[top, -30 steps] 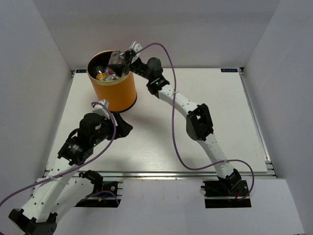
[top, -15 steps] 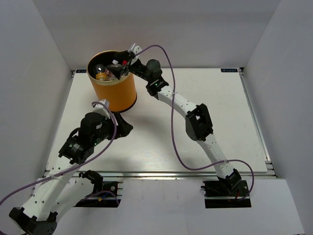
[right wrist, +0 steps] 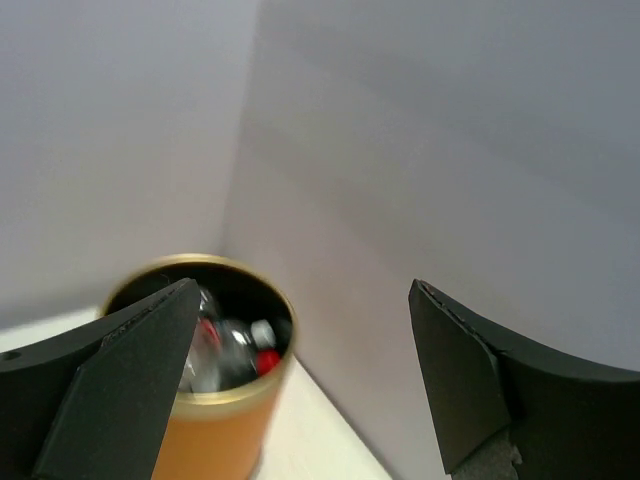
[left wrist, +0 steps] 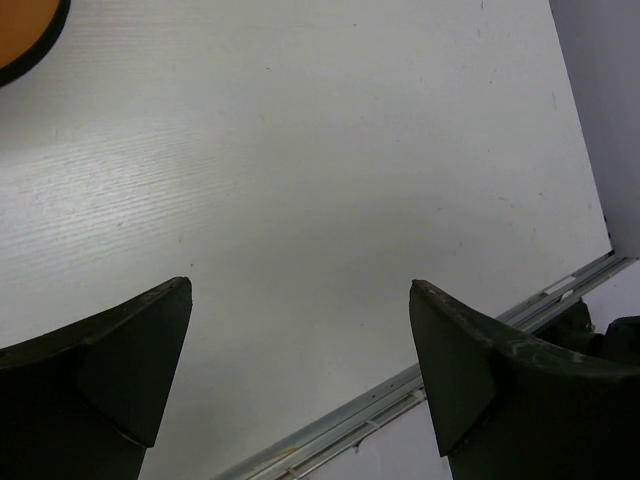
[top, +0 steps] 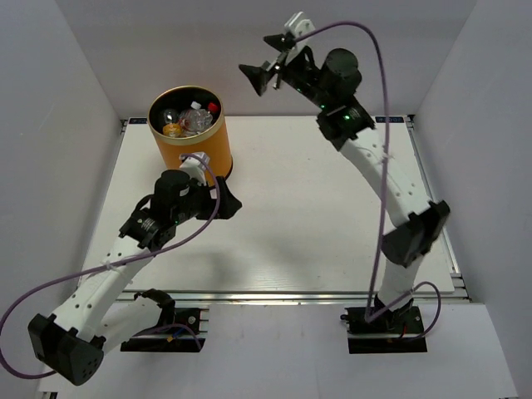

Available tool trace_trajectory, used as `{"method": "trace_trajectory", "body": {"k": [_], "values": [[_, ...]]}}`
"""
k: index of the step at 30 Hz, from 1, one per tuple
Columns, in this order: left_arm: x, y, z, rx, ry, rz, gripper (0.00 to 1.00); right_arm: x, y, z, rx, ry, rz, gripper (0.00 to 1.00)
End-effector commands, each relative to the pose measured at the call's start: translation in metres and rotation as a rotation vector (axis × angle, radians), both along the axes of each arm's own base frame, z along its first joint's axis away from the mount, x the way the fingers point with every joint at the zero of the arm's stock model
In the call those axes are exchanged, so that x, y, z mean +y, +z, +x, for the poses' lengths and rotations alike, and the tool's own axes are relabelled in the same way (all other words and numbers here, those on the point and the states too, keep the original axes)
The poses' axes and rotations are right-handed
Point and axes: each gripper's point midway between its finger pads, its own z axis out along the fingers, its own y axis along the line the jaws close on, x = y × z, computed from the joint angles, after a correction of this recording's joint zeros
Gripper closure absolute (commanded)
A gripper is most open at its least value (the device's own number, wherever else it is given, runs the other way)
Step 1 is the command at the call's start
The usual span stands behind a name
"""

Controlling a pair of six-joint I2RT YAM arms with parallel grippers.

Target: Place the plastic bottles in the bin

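The orange-yellow bin [top: 198, 156] stands at the table's far left, and several plastic bottles [top: 189, 119] lie inside it, one with a red cap. My right gripper [top: 256, 55] hangs open and empty high above the table, to the right of the bin. Its wrist view looks down at the bin [right wrist: 205, 440] and the bottles [right wrist: 235, 345] in its black inside, framed by the open right gripper [right wrist: 303, 287]. My left gripper [top: 231, 199] is open just in front of the bin, near its base. In the left wrist view the left gripper [left wrist: 300, 288] frames only bare table.
The bin's lower edge [left wrist: 22, 40] shows at the top left corner of the left wrist view. The table's metal edge rail [left wrist: 420, 385] runs behind the left fingers. Grey walls [top: 75, 91] close in the table at the left, back and right.
The right gripper let a clear bottle drop into the bin, then rose up and to the right with jaws open. The left gripper opened wider and shifted right.
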Motion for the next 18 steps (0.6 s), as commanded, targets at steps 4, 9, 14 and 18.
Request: {"method": "trace_trajectory", "body": {"k": [4, 9, 14, 18], "values": [[-0.025, 0.025, 0.02, -0.141, -0.157, 0.02, 0.0, -0.074, -0.173, 0.005, 0.411, -0.285, -0.476, 0.1], [-0.035, 0.032, 0.029, -0.196, -0.194, 0.009, 0.0, -0.144, -0.22, -0.02, 0.565, -0.551, -0.556, 0.1], [-0.043, 0.029, 0.035, -0.204, -0.224, 0.001, 0.0, -0.176, -0.255, -0.051, 0.658, -0.616, -0.533, 0.1], [-0.047, 0.031, 0.04, -0.222, -0.233, -0.011, 0.0, -0.194, -0.265, -0.069, 0.662, -0.641, -0.551, 0.1]]}}
